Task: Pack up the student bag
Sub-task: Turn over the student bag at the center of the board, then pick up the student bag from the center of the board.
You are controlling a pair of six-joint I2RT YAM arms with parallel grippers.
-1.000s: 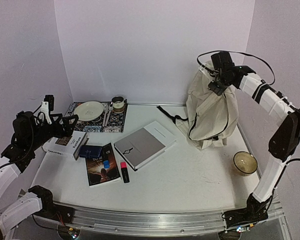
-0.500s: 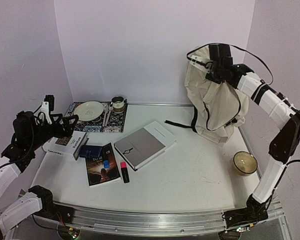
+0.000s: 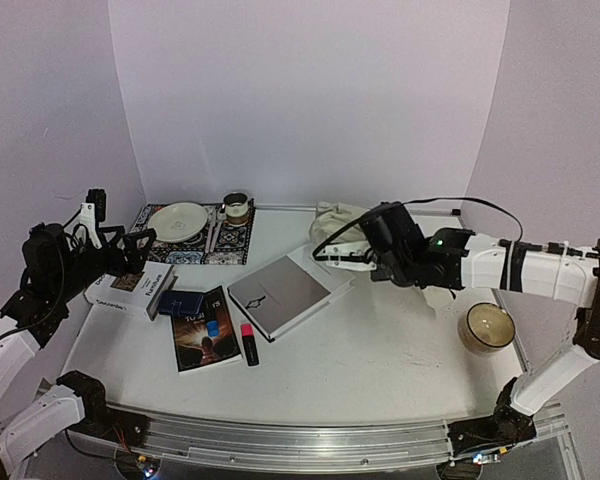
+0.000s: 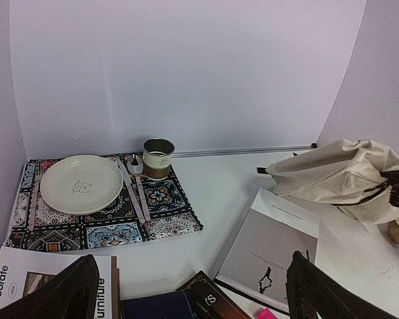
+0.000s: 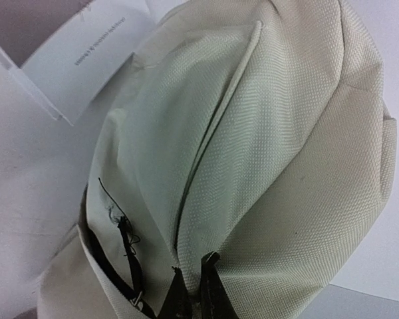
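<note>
The right gripper sits at the bottom edge of the right wrist view with its fingers pressed together on a thin fold of the student bag, beside a black strap and some loose threads. In the top view this gripper is right of centre, and the student bag lies slumped on the table just behind it, against the far corner of the grey book. Whether the cloth rests on that corner or only beside it, I cannot tell.

At the left of the top view the left gripper hovers with its fingers spread wide and empty over the boxed book.

The pinch looks shallow, so any pull may let the soft fabric slide out. The bag is collapsed and no opening shows, so nothing can go in until its mouth is found and held wide. Dragging it towards frame centre could shove the grey book into the pink highlighter. The right forearm passes close above the bowl, and a low sweep might knock it.
</note>
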